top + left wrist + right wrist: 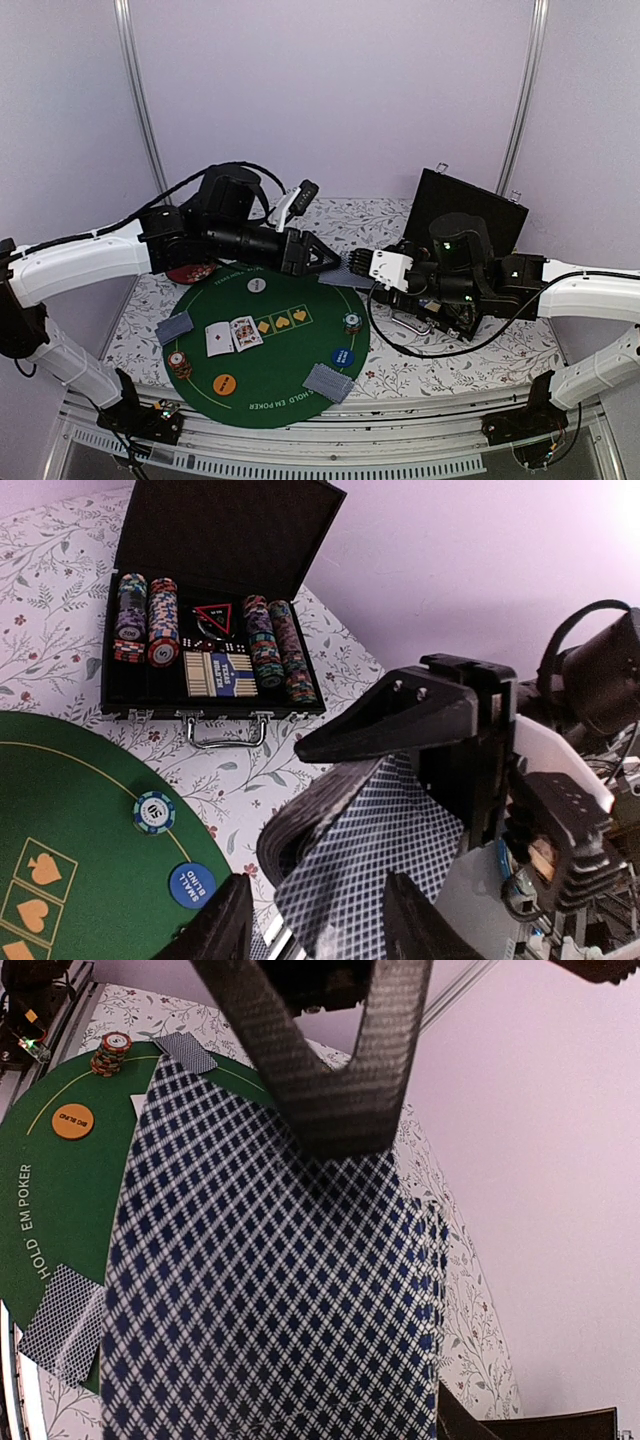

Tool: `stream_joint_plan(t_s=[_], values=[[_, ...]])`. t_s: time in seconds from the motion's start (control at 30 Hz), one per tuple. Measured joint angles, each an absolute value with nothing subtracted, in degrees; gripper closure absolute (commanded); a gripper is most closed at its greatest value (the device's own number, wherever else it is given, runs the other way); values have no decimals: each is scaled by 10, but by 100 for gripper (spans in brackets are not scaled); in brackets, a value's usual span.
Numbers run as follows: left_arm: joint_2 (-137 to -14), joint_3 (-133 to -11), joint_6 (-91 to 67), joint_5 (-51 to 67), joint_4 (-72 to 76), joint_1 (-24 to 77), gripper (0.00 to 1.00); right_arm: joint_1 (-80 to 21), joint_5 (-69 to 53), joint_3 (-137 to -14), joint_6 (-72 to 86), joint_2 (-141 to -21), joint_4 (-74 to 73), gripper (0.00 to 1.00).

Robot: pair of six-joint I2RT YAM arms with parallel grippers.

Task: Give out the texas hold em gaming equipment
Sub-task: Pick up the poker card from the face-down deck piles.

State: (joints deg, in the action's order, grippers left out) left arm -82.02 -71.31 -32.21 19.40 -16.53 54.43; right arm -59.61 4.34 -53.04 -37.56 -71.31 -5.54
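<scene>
Fanned blue-checked cards [347,263] hang mid-air; face-down pairs [329,381], two chip stacks [180,362] and three buttons [343,357] lie on the mat [290,350].

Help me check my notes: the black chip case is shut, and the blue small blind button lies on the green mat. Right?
Not quite: the black chip case is open, lid up, as the left wrist view shows. The blue small blind button does lie on the green mat.

Bare tablecloth [200,775] between chip stack [153,811] and open case [220,530].
</scene>
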Motion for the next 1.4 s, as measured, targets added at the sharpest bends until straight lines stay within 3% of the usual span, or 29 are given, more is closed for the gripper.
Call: stream_joint_plan(t_s=[0.07,0.23,0.3,0.47,0.57,0.67,0.77,0.87,1.1,1.4], values=[[-812,-713,-321,194,-167,544,59,-596,43,-531,-376,-713,-56,54],[-802,-713,-317,196,-174,544,91,-596,44,-531,-376,-713,-56,54],[-801,-713,-315,196,-177,544,100,-596,44,-531,-376,-713,-56,54],[-801,-713,-312,195,-183,544,97,-596,44,-531,-376,-713,-56,54],[-801,-713,-310,195,-183,543,78,-596,44,-531,-376,-713,-56,54],[-801,-713,-311,196,-187,540,48,-596,44,-531,-376,-713,-56,54],[-802,-713,-323,202,-185,537,36,-596,44,-531,-376,-713,-56,54],[-808,-713,-332,216,-170,536,37,-596,44,-531,-376,-713,-56,54],[-865,-722,-330,244,-172,540,55,-596,44,-530,-376,-713,-58,54],[-825,-723,-323,231,-187,537,77,-596,44,-528,-376,-713,-60,54]])
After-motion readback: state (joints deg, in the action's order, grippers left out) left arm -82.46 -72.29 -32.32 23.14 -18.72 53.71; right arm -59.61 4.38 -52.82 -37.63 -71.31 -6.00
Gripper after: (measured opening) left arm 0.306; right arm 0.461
